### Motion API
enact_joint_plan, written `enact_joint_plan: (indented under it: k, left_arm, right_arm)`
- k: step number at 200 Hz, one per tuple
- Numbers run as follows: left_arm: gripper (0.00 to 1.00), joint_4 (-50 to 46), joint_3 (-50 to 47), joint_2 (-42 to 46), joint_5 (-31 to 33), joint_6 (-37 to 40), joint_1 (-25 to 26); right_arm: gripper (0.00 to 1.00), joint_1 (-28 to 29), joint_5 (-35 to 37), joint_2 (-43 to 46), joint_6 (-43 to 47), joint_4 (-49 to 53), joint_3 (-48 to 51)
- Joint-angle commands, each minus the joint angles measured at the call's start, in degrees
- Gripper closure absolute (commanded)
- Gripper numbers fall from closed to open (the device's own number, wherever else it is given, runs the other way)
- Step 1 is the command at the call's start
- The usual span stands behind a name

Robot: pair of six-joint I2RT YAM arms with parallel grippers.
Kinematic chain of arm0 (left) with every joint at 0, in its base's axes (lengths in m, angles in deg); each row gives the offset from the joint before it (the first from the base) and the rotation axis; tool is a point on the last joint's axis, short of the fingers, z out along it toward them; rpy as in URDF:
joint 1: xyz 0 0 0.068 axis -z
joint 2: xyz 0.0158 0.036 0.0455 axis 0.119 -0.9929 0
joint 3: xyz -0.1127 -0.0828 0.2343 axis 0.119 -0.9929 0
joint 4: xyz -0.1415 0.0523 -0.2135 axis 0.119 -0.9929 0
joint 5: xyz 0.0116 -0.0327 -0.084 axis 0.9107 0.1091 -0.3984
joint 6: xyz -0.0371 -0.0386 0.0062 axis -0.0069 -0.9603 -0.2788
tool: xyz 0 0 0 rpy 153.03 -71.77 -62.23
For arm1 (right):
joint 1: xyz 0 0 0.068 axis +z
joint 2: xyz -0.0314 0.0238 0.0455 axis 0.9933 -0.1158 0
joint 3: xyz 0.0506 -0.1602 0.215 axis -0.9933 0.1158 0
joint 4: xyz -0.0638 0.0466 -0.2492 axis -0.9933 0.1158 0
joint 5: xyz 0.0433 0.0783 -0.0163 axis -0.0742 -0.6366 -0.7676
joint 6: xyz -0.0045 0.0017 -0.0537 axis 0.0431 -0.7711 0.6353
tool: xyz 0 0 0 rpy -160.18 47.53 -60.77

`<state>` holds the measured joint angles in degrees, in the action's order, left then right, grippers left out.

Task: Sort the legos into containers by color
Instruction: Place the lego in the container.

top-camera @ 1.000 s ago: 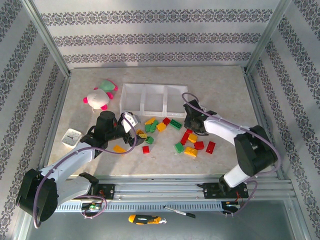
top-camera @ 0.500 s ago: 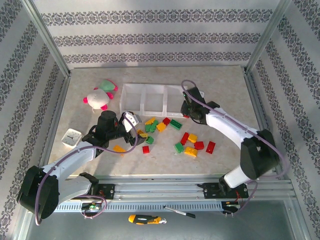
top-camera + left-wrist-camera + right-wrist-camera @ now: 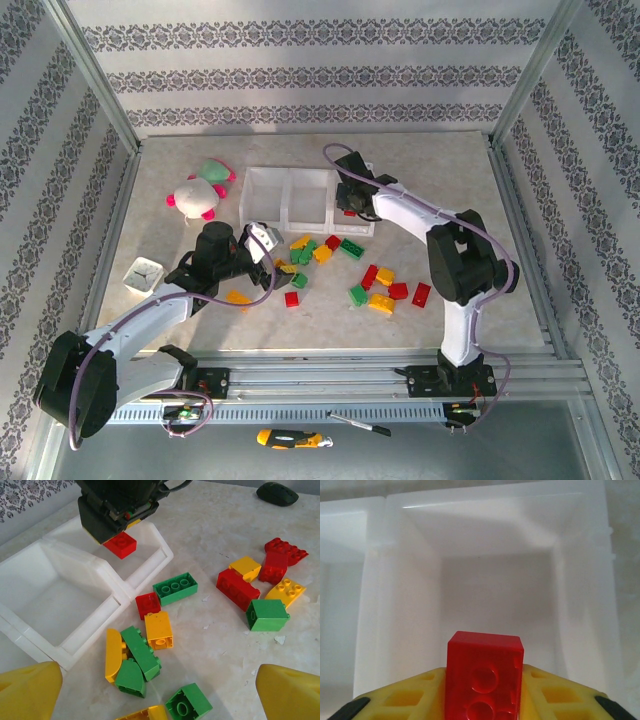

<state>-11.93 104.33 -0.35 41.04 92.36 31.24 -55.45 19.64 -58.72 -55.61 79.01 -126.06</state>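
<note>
A red brick [image 3: 485, 672] is being clamped between the yellow fingers [image 3: 402, 700] of the right gripper [image 3: 349, 206], with its hollow underside facing the wrist camera. It is being held in the air above the right-end bin [image 3: 460, 575] of the containers [image 3: 288, 196], apart from the bin's floor and walls. In the top view, part of that bin is being covered by the right arm, which is being stretched far across the table from the near edge. The left gripper [image 3: 159, 691] is being held spread wide with nothing between its fingers, high over the table in front of the bins. The other legos [image 3: 322, 251] are being left loose on the table between the two arms. A green, yellow and red cluster is lying just beside the near wall of the bins, and more bricks are lying nearer the right arm's base. A plush toy [image 3: 201, 188] is lying left of the bins. A small white tray [image 3: 143, 273] is sitting beside the left arm, well apart from the bricks.
</note>
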Motion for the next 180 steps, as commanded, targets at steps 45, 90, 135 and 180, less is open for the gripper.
enact_joint_plan:
  k: [45,90,135,180]
  left_arm:
    - [0.01,-0.54,1.34,-0.53,3.99,-4.43,1.05]
    - [0.01,-13.0,7.19,-0.63,17.22,-11.02,2.57]
    - [0.01,-30.29,17.01,-4.24,41.07,-34.58,3.29]
    - [0.01,-37.11,15.6,-6.16,49.64,-46.93,1.59]
  right_arm:
    - [0.36,0.72,1.3,5.58,4.75,1.39,0.04]
    - [0.27,1.44,-0.37,18.83,6.25,-4.11,13.92]
    - [0.19,3.07,-5.93,30.63,7.57,-11.45,27.79]
    - [0.14,8.75,-7.24,33.86,14.33,-13.45,29.98]
